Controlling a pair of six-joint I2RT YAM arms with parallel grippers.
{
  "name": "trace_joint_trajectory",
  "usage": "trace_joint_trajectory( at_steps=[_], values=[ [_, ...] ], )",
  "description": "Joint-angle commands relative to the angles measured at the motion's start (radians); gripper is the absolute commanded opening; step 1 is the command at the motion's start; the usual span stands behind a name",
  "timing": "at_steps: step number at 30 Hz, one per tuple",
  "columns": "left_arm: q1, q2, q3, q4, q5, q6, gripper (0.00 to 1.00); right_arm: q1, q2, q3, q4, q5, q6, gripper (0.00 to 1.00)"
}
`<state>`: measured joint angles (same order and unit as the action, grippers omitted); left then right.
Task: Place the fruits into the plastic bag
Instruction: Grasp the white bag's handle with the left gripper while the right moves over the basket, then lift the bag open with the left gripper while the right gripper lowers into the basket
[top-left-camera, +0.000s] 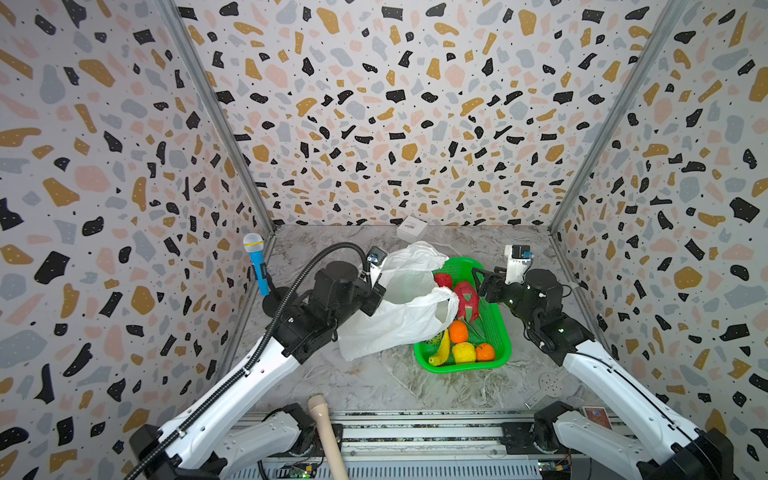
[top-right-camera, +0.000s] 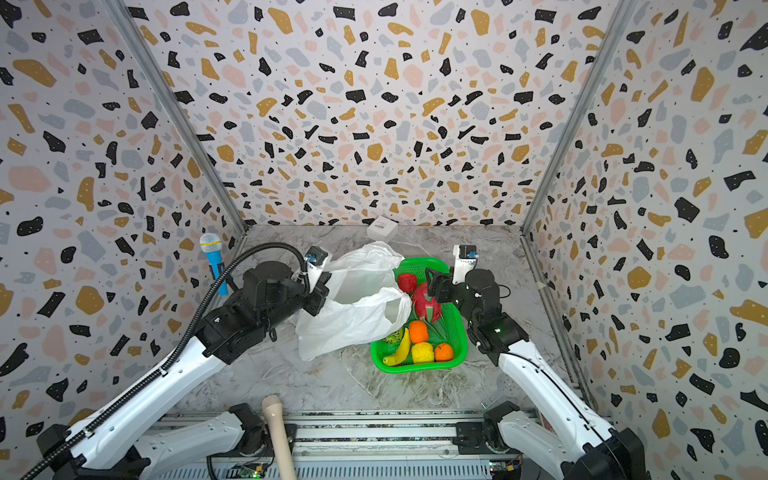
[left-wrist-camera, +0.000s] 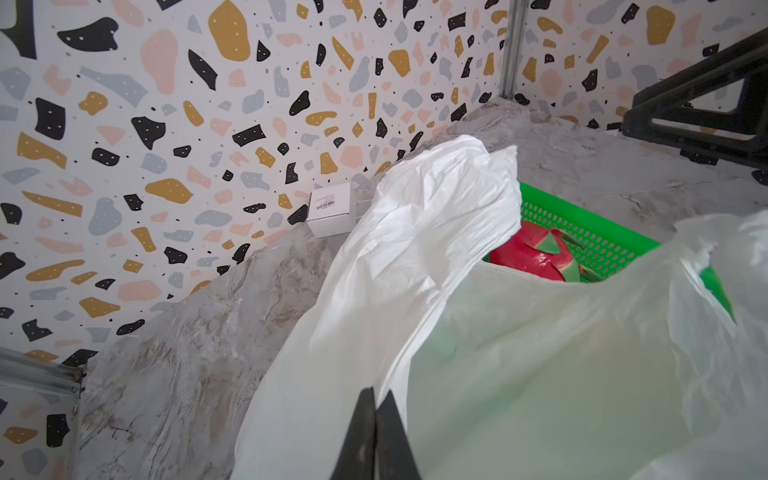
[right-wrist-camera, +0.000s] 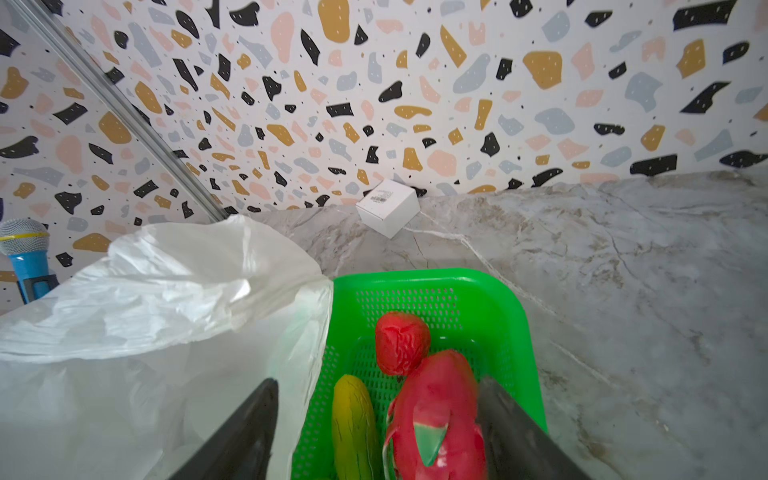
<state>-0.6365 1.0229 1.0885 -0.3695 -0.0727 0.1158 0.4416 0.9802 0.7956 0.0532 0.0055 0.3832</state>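
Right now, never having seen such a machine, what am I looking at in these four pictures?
Two robot arms work at a marble table. Each ends in a pincer. Two pictures look down from overhead; two come from cameras on the wrists. On the table: a white plastic bag, a green basket of toy fruits, a small white box. A blue toy microphone stands aside. The left gripper is shut on the bag's edge. The right gripper hangs open over the basket, holding nothing.

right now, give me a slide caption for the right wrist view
Open right tool poised over the red dragon fruit in the green basket, plastic bag alongside.
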Motion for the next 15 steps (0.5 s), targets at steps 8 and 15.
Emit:
trace_joint_trajectory(
  at_steps=[8,15],
  values=[
    [0.085,0.006,-0.045,0.142,0.298,0.025,0.00,0.149,0.132,0.081,-0.049,-0.127,-0.104,0.75],
    [0.095,0.032,-0.060,0.213,0.232,-0.034,0.00,0.292,0.178,0.038,-0.075,-0.058,-0.112,0.76]
  ],
)
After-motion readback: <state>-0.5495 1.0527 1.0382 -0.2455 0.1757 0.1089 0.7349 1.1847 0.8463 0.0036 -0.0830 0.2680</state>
